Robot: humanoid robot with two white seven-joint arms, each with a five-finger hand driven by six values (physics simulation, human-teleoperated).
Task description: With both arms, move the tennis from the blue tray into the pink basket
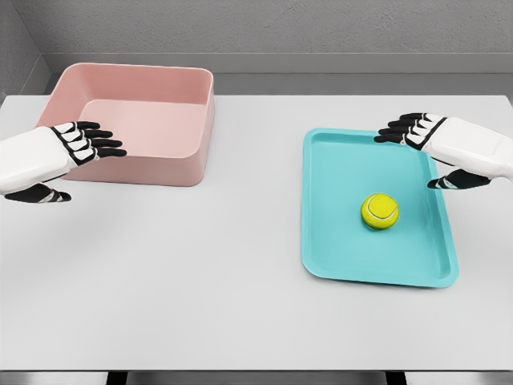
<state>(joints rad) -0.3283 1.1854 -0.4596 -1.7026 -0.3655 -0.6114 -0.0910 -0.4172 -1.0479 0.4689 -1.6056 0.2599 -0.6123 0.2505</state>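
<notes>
A yellow-green tennis ball (380, 211) lies on the blue tray (337, 257), a little right of the tray's middle. The pink basket (172, 172) stands at the back left of the table and holds nothing that I can see. My left hand (76, 164) hovers in front of the basket's near left corner, fingers spread, holding nothing. Over the tray's far right edge hangs my right hand (421, 156), also with spread fingers, up and to the right of the ball and apart from it.
The white table (200, 297) stretches wide in front of and between basket and tray. A grey wall runs behind the table's far edge.
</notes>
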